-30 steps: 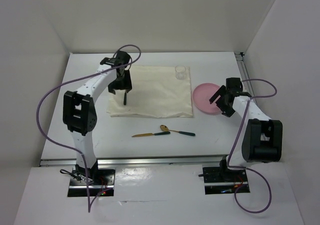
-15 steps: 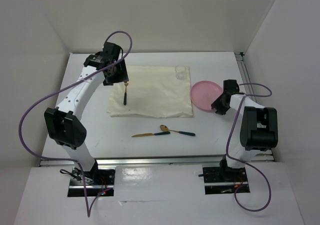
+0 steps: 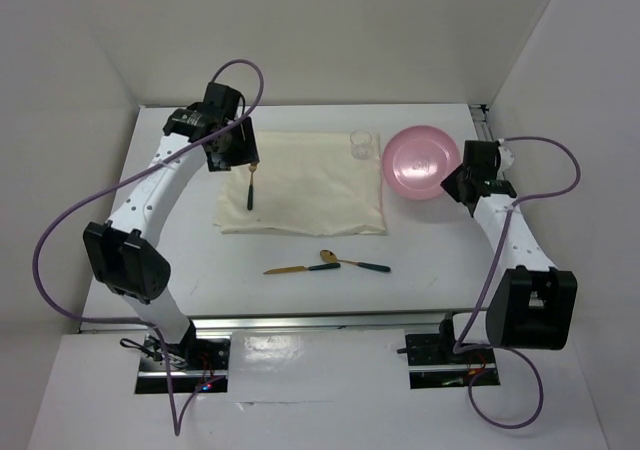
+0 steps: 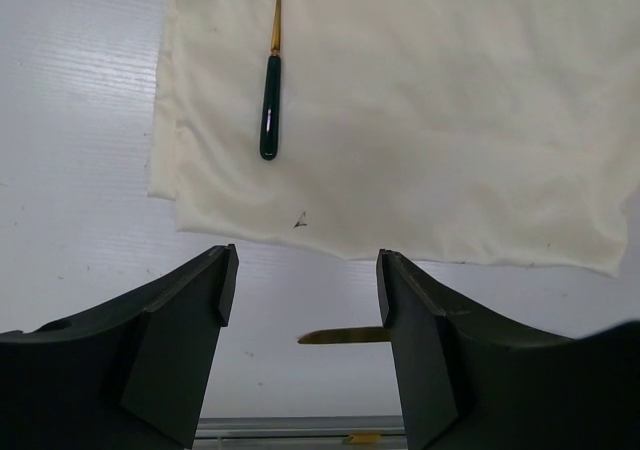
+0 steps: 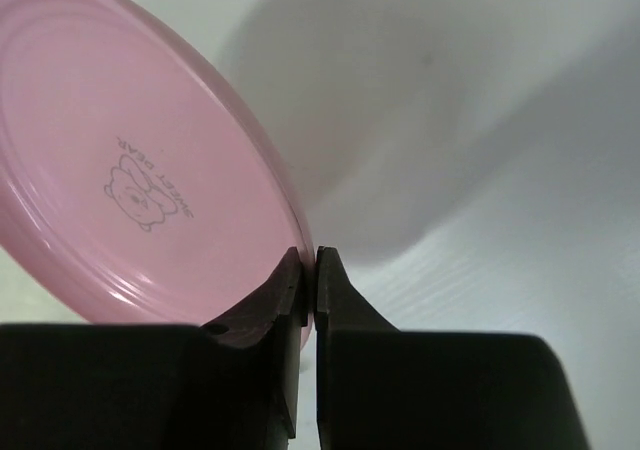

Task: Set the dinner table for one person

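A pink plate (image 3: 418,160) hangs tilted above the dinner table (image 3: 170,260) at the right, with my right gripper (image 3: 456,179) shut on its rim. The right wrist view shows the plate (image 5: 130,170) with a bear print, its edge pinched between the jaws of the right gripper (image 5: 309,280). A gold fork with a dark green handle (image 3: 250,191) lies on the left part of the cream cloth (image 3: 310,195). My left gripper (image 3: 238,156) hovers open just behind it, holding nothing. From the left wrist, the fork (image 4: 272,80) lies on the cloth (image 4: 430,120) ahead of the left gripper (image 4: 305,300).
A clear glass (image 3: 361,146) stands at the cloth's back right corner. A gold knife (image 3: 290,269) and a spoon (image 3: 355,263) with green handles lie on the table in front of the cloth. The knife tip (image 4: 345,336) shows between the left fingers. A metal rail (image 3: 300,320) runs along the near edge.
My right gripper closed on the plate's rim and lifted it up and toward the back. The left arm rose and drew back from the fork, which stays on the cloth.
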You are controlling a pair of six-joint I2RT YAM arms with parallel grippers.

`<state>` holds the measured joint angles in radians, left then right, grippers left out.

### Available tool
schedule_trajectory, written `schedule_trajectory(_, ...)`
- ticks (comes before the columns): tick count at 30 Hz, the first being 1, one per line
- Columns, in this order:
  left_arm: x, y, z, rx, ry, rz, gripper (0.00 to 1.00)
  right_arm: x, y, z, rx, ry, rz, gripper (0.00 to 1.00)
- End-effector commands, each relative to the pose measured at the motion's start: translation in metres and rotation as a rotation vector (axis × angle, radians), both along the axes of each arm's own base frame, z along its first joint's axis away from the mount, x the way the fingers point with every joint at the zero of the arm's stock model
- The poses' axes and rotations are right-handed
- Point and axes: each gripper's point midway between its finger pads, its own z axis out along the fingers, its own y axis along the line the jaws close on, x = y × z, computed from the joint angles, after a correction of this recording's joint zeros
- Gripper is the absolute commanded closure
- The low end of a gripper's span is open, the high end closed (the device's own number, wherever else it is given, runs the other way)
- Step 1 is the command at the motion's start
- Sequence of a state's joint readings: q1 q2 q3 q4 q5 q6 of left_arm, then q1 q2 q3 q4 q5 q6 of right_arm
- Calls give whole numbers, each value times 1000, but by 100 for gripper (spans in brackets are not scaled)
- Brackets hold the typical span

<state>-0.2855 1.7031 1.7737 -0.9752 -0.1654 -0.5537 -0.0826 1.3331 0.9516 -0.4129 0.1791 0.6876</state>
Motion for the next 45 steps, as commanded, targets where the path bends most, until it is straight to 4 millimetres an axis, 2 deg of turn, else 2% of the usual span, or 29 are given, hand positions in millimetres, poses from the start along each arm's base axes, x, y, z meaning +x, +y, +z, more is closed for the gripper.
schedule_trajectory(1, -9, 1, 36, -34, -80, 15, 25, 24, 25, 65, -15, -165, 116, 100)
schedule_trajectory(2, -9, 0, 36, -40, -80, 22, 25, 28, 46, 73, -7, -194, 186, 100)
schedule_trajectory(5, -14, 6, 41, -30, -92, 45, 25, 45, 95, 77, 49, -189, 342, 100)
schedule_trajectory(6, -17, 8, 43, -32, -97, 64, 25, 46, 126, 75, 56, -180, 416, 100)
schedule_trajectory(7, -19, 8, 48, -43, -111, 72, 25, 54, 146, 72, 60, -168, 458, 100)
schedule_trajectory(11, -23, 15, 56, -31, -139, 101, 25, 62, 226, 59, 89, -145, 634, 100)
schedule_trajectory(12, -25, 16, 60, -35, -149, 101, 25, 66, 239, 42, 94, -105, 658, 100)
schedule_trajectory(13, -24, 18, 60, -27, -152, 108, 24, 73, 251, 48, 96, -121, 675, 100)
schedule_trajectory(14, -27, 19, 54, -19, -132, 107, 24, 74, 263, 43, 97, -111, 698, 100)
schedule_trajectory(15, -27, 19, 54, -19, -131, 107, 24, 78, 267, 37, 102, -100, 705, 100)
schedule_trajectory(16, -28, 19, 51, -16, -123, 107, 24, 84, 279, 24, 107, -70, 724, 100)
schedule_trajectory(21, -30, 18, 44, -18, -103, 101, 24, 99, 293, -15, 122, 5, 710, 100)
schedule_trajectory(24, -34, 17, 41, -22, -91, 95, 24, 107, 295, -24, 113, 14, 702, 100)
schedule_trajectory(25, -32, 17, 42, -25, -100, 95, 24, 110, 296, -34, 112, 32, 701, 100)
schedule_trajectory(27, -34, 17, 37, -21, -87, 95, 24, 110, 294, -43, 102, 62, 692, 97)
schedule_trajectory(29, -37, 18, 27, -17, -61, 103, 24, 111, 291, -52, 81, 83, 687, 89)
schedule_trajectory(30, -38, 18, 23, -13, -49, 103, 24, 109, 290, -56, 80, 93, 687, 78)
schedule_trajectory(31, -35, 17, 20, -16, -59, 103, 24, 109, 290, -56, 80, 93, 687, 76)
schedule_trajectory(33, -41, 18, 5, -10, -26, 110, 24, 106, 289, -60, 79, 104, 686, 70)
schedule_trajectory(34, -41, 18, 3, -18, -33, 117, 24, 106, 289, -63, 79, 104, 686, 52)
schedule_trajectory(38, -49, 8, -19, -8, 7, 116, 23, 104, 290, -47, 77, 80, 711, 32)
schedule_trajectory(40, -49, 6, -29, 3, 22, 120, 23, 103, 287, -28, 59, 47, 720, 27)
schedule_trajectory(41, -48, 1, -28, -1, 13, 109, 23, 101, 286, -21, 60, 42, 720, 22)
schedule_trajectory(44, -49, -3, -38, 11, 41, 97, 23, 93, 273, 14, 22, -18, 706, 17)
schedule_trajectory(45, -49, -3, -38, 11, 41, 97, 23, 87, 268, 40, 20, -70, 698, 15)
